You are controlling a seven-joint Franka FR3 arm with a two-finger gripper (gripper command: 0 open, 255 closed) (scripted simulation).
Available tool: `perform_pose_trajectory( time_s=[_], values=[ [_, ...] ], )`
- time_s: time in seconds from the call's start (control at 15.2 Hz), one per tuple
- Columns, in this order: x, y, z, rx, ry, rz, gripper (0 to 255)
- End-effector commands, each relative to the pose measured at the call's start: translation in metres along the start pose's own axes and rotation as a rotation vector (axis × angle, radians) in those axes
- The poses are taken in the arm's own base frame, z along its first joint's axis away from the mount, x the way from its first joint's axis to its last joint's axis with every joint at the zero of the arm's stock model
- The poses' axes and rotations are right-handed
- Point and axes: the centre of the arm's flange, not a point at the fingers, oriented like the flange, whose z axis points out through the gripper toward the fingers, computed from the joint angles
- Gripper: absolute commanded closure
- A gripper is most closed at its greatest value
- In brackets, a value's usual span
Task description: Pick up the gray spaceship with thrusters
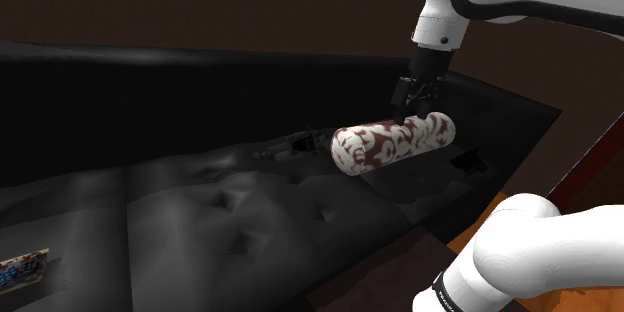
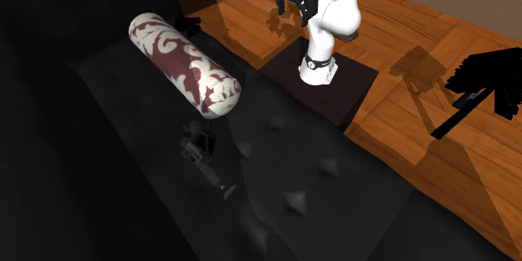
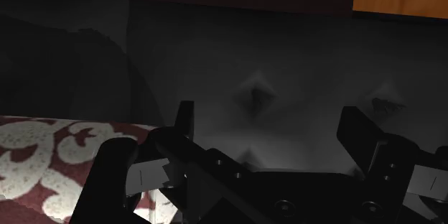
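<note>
The gray spaceship (image 1: 294, 145) is a small dark craft lying on the black sofa seat (image 1: 230, 230), just off the end of a maroon-and-white patterned bolster (image 1: 392, 143). In the second exterior view the spaceship (image 2: 204, 152) lies in front of the bolster (image 2: 184, 63), with a thin part trailing away from it. My gripper (image 1: 411, 108) hangs open high above the seat, near the bolster's spaceship end, well away from the spaceship, and holds nothing. In the second exterior view the gripper (image 2: 292, 7) shows near the top edge. From the wrist, the gripper (image 3: 244, 169) looks down at the cushion with the bolster (image 3: 43, 161) beside one finger.
The sofa's back and arm (image 1: 200, 80) rise behind the seat. A small colourful box (image 1: 22, 268) lies at the shoulder view's lower left. A wooden floor (image 2: 401, 42) surrounds the stand (image 2: 322, 79). A black silhouetted object (image 2: 481, 84) stands on the floor.
</note>
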Motion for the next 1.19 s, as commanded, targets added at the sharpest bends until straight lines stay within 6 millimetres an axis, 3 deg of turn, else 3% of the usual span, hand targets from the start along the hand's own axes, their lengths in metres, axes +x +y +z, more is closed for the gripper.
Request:
perform_pose_trajectory(
  time_s=[0.0,1.12],
  values=[
    [0.0,0.0,0.0,0.0,0.0,0.0,0],
    [0.205,0.033,0.097,-0.02,-0.039,-0.027,0]
  ],
)
